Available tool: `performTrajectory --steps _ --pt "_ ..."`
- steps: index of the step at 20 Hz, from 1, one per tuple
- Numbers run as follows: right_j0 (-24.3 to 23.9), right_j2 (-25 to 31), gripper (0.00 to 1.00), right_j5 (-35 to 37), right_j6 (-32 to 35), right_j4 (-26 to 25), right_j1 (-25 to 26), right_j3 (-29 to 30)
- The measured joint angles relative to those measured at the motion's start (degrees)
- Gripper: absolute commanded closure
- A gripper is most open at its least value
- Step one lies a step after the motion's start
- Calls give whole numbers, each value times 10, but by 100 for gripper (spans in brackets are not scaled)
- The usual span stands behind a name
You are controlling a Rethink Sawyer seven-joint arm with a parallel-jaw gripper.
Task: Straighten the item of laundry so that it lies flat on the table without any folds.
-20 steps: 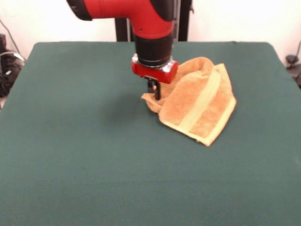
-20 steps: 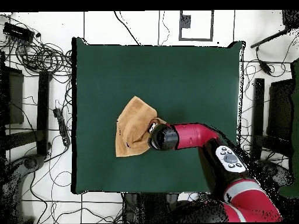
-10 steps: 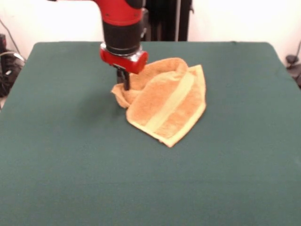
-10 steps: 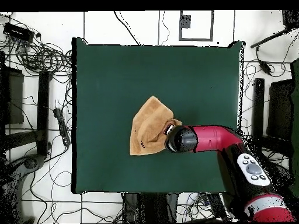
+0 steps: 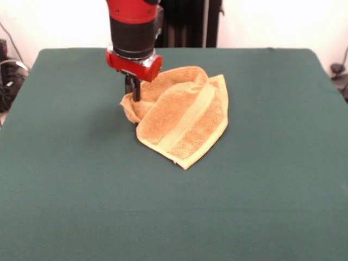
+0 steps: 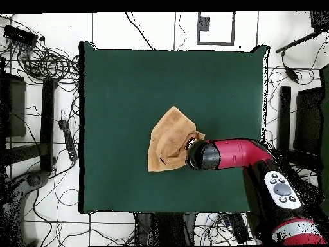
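Note:
The orange-tan towel lies folded and bunched near the middle of the dark green table, with a paler band running diagonally across its top layer. My gripper comes down from above and is shut on the towel's left corner, which is pulled up a little. In the overhead view the towel sits left of the red arm's end, and the gripper is mostly hidden under the wrist. The white label is not in view.
The red and black arm reaches in from the lower right in the overhead view. Cables and stands lie on the floor around the table.
The gripper has dragged the towel's corner to the left in the front view, and the whole towel has slid along with it. The last half second's shift is smaller.

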Motion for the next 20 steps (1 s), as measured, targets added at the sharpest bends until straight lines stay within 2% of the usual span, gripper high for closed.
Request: performTrajectory --steps 6,20 --pt "0 0 100 0 0 -10 14 -3" --pt "-2 2 100 25 0 -5 -46 6"
